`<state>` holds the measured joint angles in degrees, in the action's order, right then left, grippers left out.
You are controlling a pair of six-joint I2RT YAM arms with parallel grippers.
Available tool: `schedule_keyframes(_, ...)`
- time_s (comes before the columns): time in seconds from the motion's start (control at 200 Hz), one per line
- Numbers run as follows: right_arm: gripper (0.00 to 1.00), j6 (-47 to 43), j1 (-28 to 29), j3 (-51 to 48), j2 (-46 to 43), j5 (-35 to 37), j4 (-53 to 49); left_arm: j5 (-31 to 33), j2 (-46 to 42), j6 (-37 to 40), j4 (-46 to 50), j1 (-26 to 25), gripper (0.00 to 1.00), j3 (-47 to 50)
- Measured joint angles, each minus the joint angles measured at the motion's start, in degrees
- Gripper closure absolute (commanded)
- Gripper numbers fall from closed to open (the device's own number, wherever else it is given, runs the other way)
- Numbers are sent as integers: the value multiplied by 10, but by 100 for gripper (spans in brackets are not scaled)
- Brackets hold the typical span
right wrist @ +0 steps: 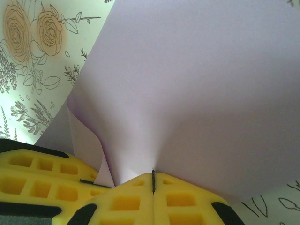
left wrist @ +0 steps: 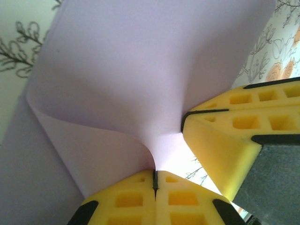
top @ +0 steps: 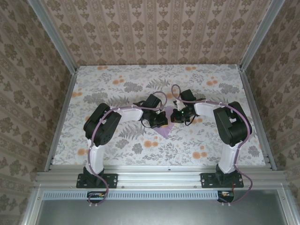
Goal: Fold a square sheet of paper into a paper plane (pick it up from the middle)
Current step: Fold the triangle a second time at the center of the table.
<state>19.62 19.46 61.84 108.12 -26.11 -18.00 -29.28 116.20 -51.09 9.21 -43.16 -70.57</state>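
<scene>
Arms: two, white and black, reaching in from the near edge of the table (top: pixel 117 84) and meeting close to its middle.
Grippers: two, each with yellow padded fingers.
Paper: one square sheet of paper (left wrist: pixel 140 70), plain lavender, with no print on the faces that showed.
Paper position: near the middle of the table, a little toward the near edge, caught between the two grippers; in the top view a lavender corner poked out below them toward the near edge.
Left gripper (left wrist: pixel 155 180): jaws pressed together, pinching the sheet at the spot where the paper drew into a narrow fold.
Right gripper (right wrist: pixel 153 178): jaws pressed together likewise, nipping the sheet from the opposite side, just beside the left gripper.
Paper shape: not flat; it fanned out wide from each pinch, and one edge curled over in a soft roll.
Table surface: pale, with a grey-and-orange floral pattern, showing beside the sheet in both wrist views.
Walls (top: pixel 154 28): three, in brown patterned wallpaper, along the far, left and right edges.
</scene>
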Motion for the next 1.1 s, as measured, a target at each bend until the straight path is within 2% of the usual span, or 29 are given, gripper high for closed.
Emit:
schedule_keyframes(0.705,92,0,1,0,0,0,0,4,0,12,3,0,97,0)
schedule_keyframes(0.9,92,0,1,0,0,0,0,2,2,13,1,0,88,0)
schedule_keyframes(1.1,92,-2,1,0,0,0,0,-5,2,16,-9,0,74,-1)
